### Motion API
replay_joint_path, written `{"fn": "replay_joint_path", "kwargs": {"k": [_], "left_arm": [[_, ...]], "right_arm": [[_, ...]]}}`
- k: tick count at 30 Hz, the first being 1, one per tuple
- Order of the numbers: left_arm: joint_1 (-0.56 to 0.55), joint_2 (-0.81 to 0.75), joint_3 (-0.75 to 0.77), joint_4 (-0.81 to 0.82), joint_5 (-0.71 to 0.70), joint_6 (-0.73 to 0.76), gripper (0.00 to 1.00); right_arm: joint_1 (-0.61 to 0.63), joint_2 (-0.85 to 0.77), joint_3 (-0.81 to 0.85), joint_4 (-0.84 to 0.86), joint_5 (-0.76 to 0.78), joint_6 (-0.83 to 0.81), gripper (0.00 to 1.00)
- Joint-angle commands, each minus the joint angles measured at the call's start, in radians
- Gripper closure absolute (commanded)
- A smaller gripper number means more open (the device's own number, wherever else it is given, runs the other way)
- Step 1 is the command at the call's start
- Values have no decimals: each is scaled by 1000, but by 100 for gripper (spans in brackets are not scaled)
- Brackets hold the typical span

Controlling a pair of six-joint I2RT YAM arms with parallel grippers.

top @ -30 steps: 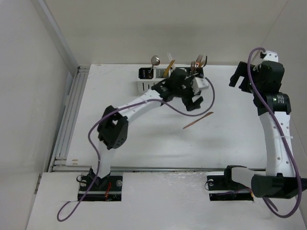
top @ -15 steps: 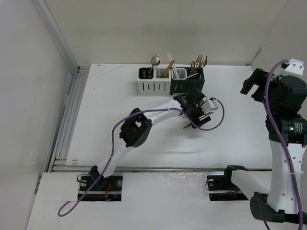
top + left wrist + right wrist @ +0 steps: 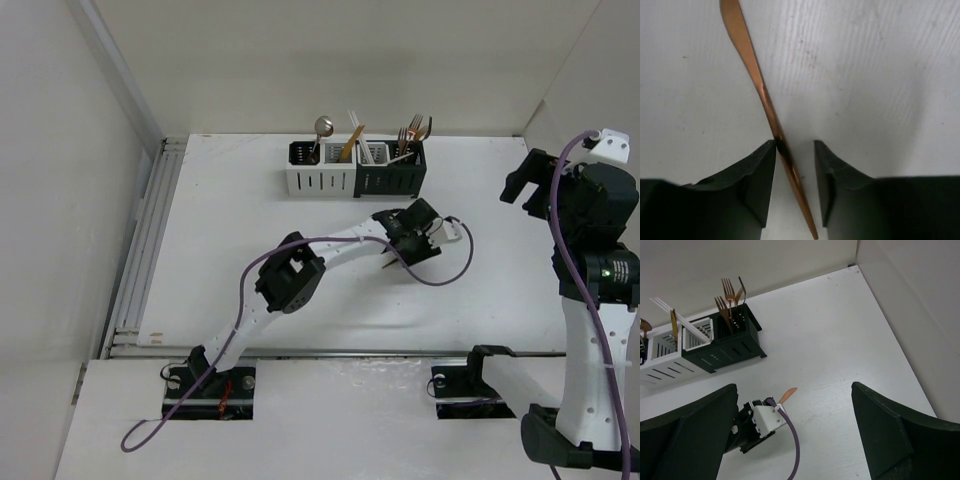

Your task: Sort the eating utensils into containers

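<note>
White table (image 3: 250, 230), bare white walls, metal rail (image 3: 140, 250) down the far left edge. At the back, the row of slotted holders (image 3: 320, 184), white on the left, black on the right, already stocked: a spoon (image 3: 323, 126) standing bowl-up, white chopsticks (image 3: 354, 120) leaning out, forks (image 3: 413, 131) tines-up in the black end compartment. Sorted by kind, by the look of it, handles down for an easy drop-in.

Just in front and a touch right, the left gripper (image 3: 795, 170) down at the tabletop, arm stretched well forward, straddling a slim copper utensil (image 3: 752, 65) lying flat, apart from the holders. Looks like a knife, but hard to call. Jaws about a quarter open, one finger (image 3: 757, 170) touching the copper, the other (image 3: 832, 175) with a sliver of table showing in between. Not clamped yet, then; nothing lifted. Positioned near the middle, probably for tipping upright into a slot afterwards.

Far right, the right gripper (image 3: 795, 385) parked high by the wall, spread wide, holding nothing, likely for clearance. Next up, by my reckoning: squeeze, lift, carry back to the holders.
</note>
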Motion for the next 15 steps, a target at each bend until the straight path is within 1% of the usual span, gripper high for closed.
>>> {"fn": "replay_joint_path", "kwargs": {"k": [1,3,5,8,9,11,12,13,15], "left_arm": [[-17,27,-59,-41,-43,26,70],[-17,27,-82,-41,-43,17,100],[-17,27,-82,-41,-27,-4,100],[6,9,-31,-58,20,-50,100],[21,-29,-22,-69,43,-69,100],[76,-94,-22,-38,120,-124,100],[94,-129,-37,-18,144,-124,100],[123,-211,-53,35,187,-124,100],[145,-296,-129,104,198,-112,100]], "right_arm": [[-8,-21,10,9,23,2,0],[-8,-21,10,9,32,2,0],[-8,-21,10,9,32,2,0],[-8,-12,19,9,32,2,0],[-8,-12,19,9,32,2,0],[-8,-12,19,9,32,2,0],[-8,-12,19,9,32,2,0],[-8,-12,19,18,32,2,0],[-8,-12,19,28,32,2,0]]}}
